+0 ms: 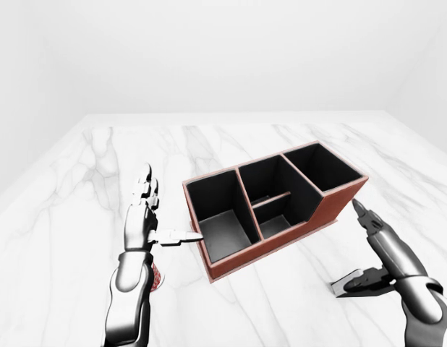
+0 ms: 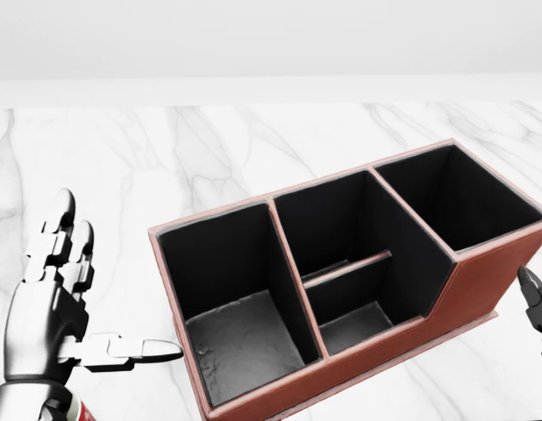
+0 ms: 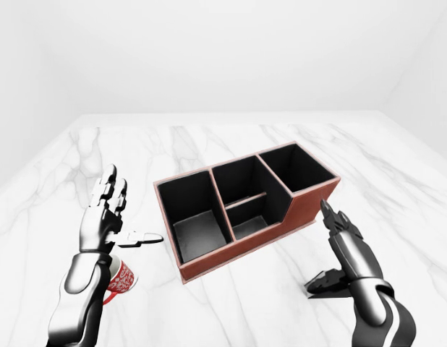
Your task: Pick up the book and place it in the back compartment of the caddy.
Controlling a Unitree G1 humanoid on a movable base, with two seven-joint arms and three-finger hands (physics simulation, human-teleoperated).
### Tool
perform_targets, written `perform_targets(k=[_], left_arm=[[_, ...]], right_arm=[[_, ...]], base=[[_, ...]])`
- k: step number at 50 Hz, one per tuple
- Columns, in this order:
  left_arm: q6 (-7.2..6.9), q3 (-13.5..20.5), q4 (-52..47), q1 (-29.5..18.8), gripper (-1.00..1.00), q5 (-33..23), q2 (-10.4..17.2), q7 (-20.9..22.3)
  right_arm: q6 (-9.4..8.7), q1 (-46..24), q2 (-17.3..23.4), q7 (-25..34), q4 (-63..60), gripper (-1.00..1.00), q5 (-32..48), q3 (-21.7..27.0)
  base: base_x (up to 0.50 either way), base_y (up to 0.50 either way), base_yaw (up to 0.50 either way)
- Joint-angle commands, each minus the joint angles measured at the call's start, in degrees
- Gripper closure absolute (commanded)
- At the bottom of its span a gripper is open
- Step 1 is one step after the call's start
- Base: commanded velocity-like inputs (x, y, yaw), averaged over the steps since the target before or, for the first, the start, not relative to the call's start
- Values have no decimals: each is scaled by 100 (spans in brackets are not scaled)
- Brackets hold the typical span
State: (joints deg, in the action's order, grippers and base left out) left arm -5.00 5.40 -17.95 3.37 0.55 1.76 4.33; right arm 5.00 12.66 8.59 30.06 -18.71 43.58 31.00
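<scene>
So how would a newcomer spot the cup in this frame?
Start at the white marble table with the brown caddy in the middle. In the right-eye view, look low, to the caddy's left, just beneath the left hand: the cup is the only red, white-patterned thing, partly hidden by that arm.

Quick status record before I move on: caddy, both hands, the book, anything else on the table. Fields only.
surface: white marble table
caddy: red-brown, black lining, set askew on the table; every compartment that shows is empty
book: partly visible on the table under the right hand
left hand: open, fingers up, thumb pointing toward the caddy, not touching it
right hand: open, beside the caddy's right end, holding nothing
other: red patterned mug under the left forearm in the right-eye view
task state: book not yet picked up
</scene>
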Motion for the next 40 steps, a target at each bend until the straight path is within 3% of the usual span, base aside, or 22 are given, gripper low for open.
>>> perform_targets(k=[1,40], left_arm=[[0,-4,2,-4,-100,-6,1,0],[0,-16,18,-1,-100,-18,-4,-9]], right_arm=[[0,70,-23,69,23,-100,62,48],[0,176,57,-112,469,-100,356,212]], base=[[0,0,0],[0,0,0]])
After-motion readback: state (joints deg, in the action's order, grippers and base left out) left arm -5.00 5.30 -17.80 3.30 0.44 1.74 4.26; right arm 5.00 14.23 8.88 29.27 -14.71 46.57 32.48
